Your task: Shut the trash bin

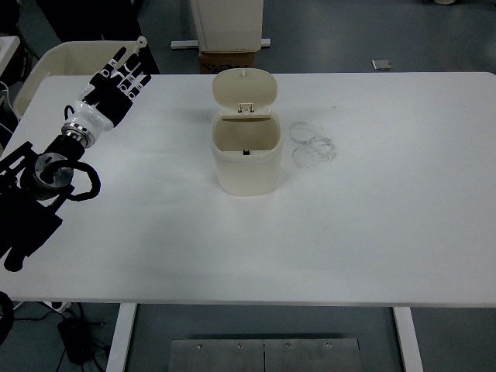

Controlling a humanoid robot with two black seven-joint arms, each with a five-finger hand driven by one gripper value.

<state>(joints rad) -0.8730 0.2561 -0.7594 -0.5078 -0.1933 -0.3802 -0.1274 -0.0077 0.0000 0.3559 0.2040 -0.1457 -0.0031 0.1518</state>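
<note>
A small cream trash bin (246, 164) stands near the middle of the white table (372, 232). Its lid (245, 88) is flipped up and back on its hinge, so the inside shows and looks empty. My left hand (118, 77) is raised over the table's far left, fingers spread and holding nothing, well left of the bin. The left arm comes in from the left edge. The right arm is out of view.
Faint ring marks (312, 145) lie on the table just right of the bin. A cream chair (58, 66) stands behind the far left corner. A cardboard box (226, 60) and a white stand sit beyond the far edge.
</note>
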